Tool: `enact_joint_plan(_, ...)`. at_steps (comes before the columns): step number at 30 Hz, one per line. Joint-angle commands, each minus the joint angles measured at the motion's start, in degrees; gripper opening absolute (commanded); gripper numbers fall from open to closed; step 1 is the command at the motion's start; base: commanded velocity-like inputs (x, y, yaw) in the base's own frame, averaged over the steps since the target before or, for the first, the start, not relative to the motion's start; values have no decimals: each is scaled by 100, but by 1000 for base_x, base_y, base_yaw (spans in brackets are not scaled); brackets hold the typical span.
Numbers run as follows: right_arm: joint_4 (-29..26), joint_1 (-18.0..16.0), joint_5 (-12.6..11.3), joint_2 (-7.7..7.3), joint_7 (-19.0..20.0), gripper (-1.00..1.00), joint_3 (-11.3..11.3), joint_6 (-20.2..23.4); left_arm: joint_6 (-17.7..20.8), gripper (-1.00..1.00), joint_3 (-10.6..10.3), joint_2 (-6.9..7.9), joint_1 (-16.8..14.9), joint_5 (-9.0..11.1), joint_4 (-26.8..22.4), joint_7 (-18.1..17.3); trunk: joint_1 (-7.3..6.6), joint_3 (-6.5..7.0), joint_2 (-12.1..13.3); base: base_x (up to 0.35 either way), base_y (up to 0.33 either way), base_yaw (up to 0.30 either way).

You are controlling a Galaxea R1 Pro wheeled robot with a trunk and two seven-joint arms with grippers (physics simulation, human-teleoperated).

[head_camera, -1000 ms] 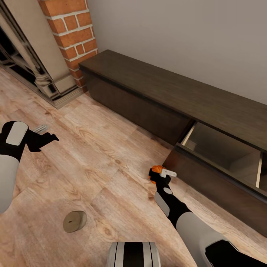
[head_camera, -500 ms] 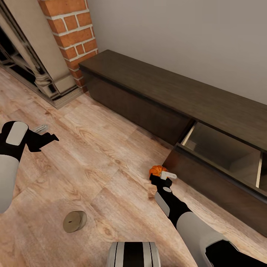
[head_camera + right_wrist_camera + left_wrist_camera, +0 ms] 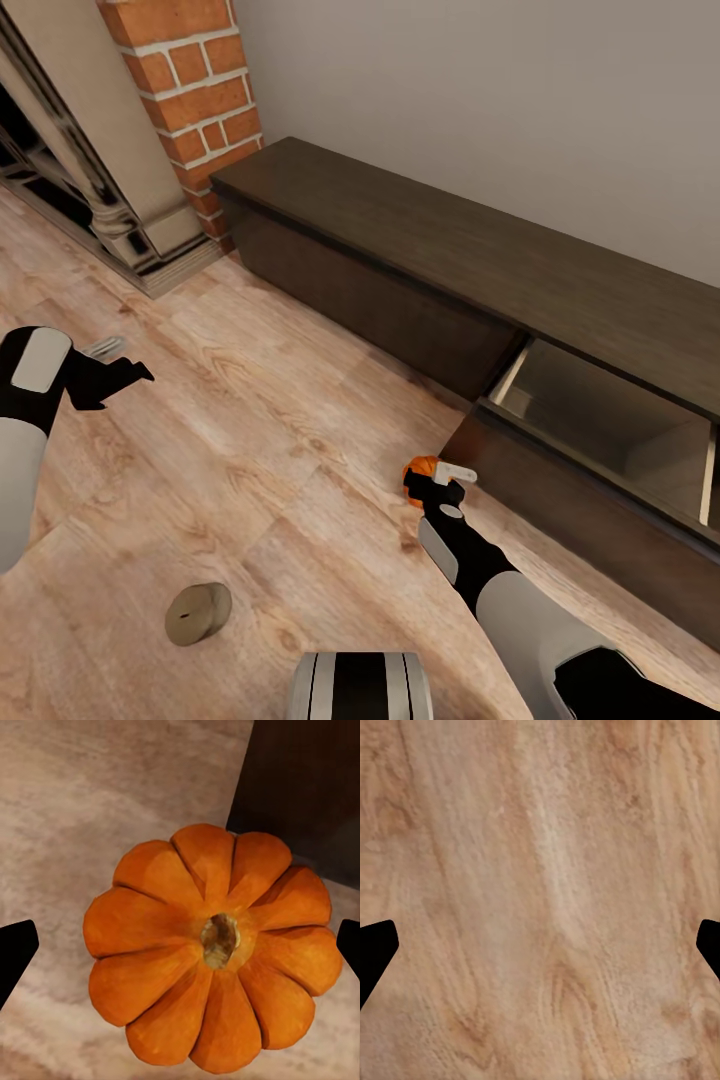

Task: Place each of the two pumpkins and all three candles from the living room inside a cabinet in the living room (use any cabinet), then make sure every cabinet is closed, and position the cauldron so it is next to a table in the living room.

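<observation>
Head view has the right gripper (image 3: 440, 478) low over the wooden floor (image 3: 270, 420), right at the near left corner of the pulled-out drawer (image 3: 600, 440) of the cabinet (image 3: 420, 250), and the pumpkin (image 3: 420, 470) is tucked at its tip, orange showing just to the left of the fingers. Right wrist view looks straight down on that pumpkin (image 3: 214, 949), stem up, sitting on the floor between the two dark fingertips (image 3: 16, 952), which stand wide at either edge with clear floor showing between the left one and the orange ribs, so the jaws are spread and not gripping it. A dark corner of the drawer front (image 3: 307, 795) sits just beyond the pumpkin. Over on the left, the left gripper (image 3: 112, 360) hangs above bare floor, well apart from everything; the left wrist view shows its fingertips (image 3: 375, 952) spread wide with only wood grain (image 3: 540, 900) between them, holding nothing. One candle (image 3: 198, 613) lies on the floor near the robot, between the two arms. The drawer is open, its light interior in sight; the cabinet's left half is shut. Far left stands the brick column (image 3: 190, 90) and the carved fireplace (image 3: 90, 190)
</observation>
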Motion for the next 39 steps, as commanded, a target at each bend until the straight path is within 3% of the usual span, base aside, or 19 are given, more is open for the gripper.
enact_joint_plan(1,5,-5,-61,-3,-35,100,43,-36,7,100,7,10,-1,46,-5,55,-1,-4,-1,9,0,0)
enact_joint_plan(23,49,-5,-45,9,-141,100,67,10,-15,100,14,35,-1,-13,143,45,-1,-4,-1,52,0,0)
enact_joint_plan(31,36,-5,378,31,-296,100,89,29,-5,100,14,40,-1,-16,143,45,-1,-4,-1,0,0,0)
enact_joint_plan(39,32,-5,455,35,-282,100,76,14,11,100,14,76,-1,-17,143,45,-1,-4,-1,0,0,0)
